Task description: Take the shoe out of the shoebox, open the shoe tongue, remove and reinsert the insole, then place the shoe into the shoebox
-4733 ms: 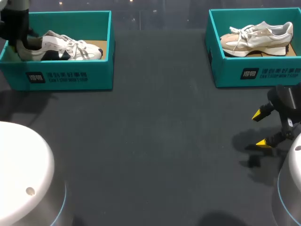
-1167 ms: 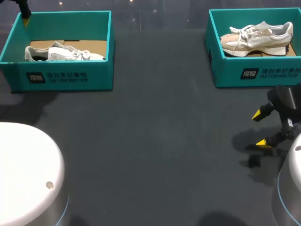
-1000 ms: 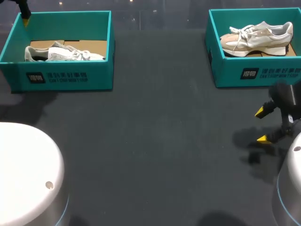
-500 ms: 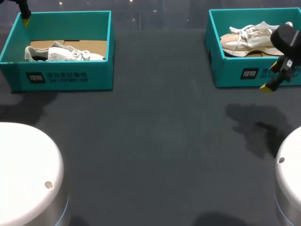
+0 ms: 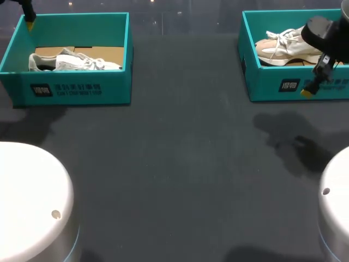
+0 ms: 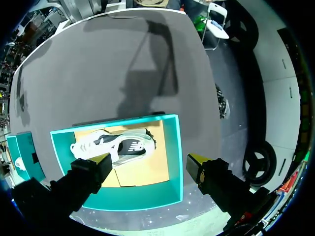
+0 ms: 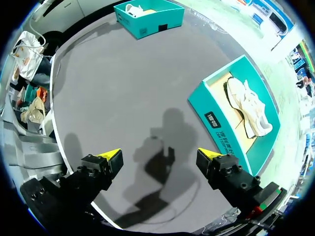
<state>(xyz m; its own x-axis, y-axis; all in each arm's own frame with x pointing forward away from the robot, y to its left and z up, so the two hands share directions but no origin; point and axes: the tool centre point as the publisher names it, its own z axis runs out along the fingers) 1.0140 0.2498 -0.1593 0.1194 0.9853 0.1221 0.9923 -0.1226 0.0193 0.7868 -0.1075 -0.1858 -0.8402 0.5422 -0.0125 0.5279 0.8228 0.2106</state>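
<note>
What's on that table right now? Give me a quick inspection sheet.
Surface: dark grey table.
Job's things: white shoe in left shoebox; pale shoe in right shoebox.
Clutter: nothing seen.
Grippers: left gripper open, empty, above left shoebox; right gripper open, empty, over the table beside right shoebox.
Cables: nothing seen.
Surroundings: chair and bags beyond the table.

left gripper point(image 5: 27, 15): mostly cut off in the head view, only one yellow tip shows | right arm point(image 5: 323, 31): hides the heel of the right shoe point(image 5: 283, 46) | left shoe point(image 5: 73, 61): bottom hidden behind left shoebox point(image 5: 76, 90) wall
</note>
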